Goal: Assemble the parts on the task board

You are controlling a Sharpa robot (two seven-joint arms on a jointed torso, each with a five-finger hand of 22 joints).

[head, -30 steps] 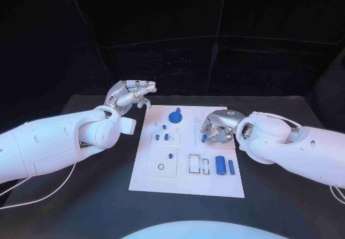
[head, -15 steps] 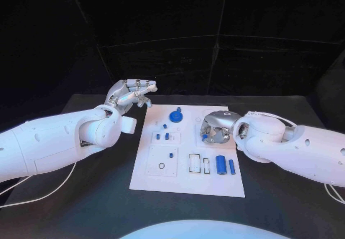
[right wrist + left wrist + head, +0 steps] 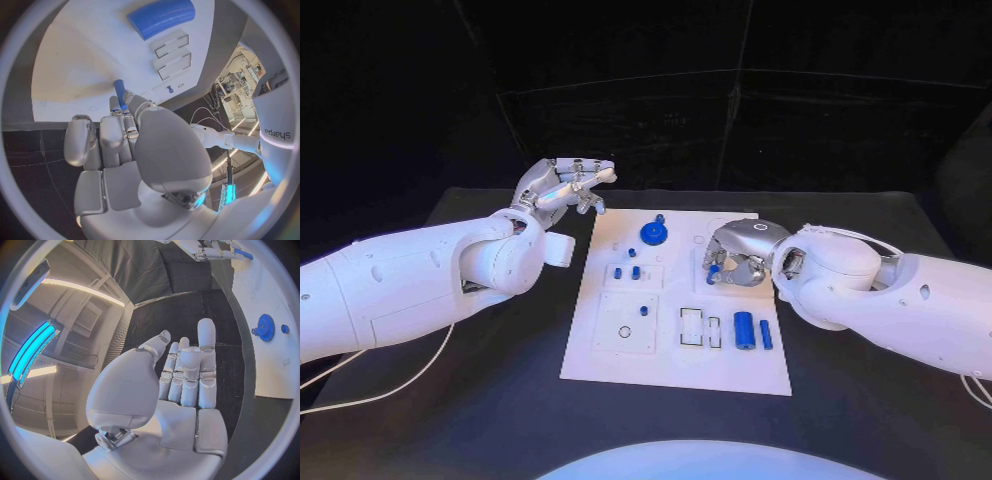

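The white task board (image 3: 672,362) lies in the middle of the black table. My right hand (image 3: 737,256) hovers over its far right part and pinches a small blue peg (image 3: 711,271), which is seen between thumb and fingers (image 3: 119,93). A blue gear (image 3: 651,235) stands at the board's far end, several small blue pegs (image 3: 626,271) stand to the left, and a blue cylinder (image 3: 743,327) with a slim blue pin (image 3: 764,335) lies at the right. My left hand (image 3: 568,186) is raised off the board's far left corner, fingers stretched out (image 3: 187,372), holding nothing.
Two rectangular slots (image 3: 697,328) lie beside the cylinder, and a square plate with a small ring (image 3: 625,331) sits in the board's left half. Black table (image 3: 473,400) surrounds the board. A white cable (image 3: 387,390) trails under my left arm.
My right hand has closed on the peg over the board's far right part. The left hand has barely moved.
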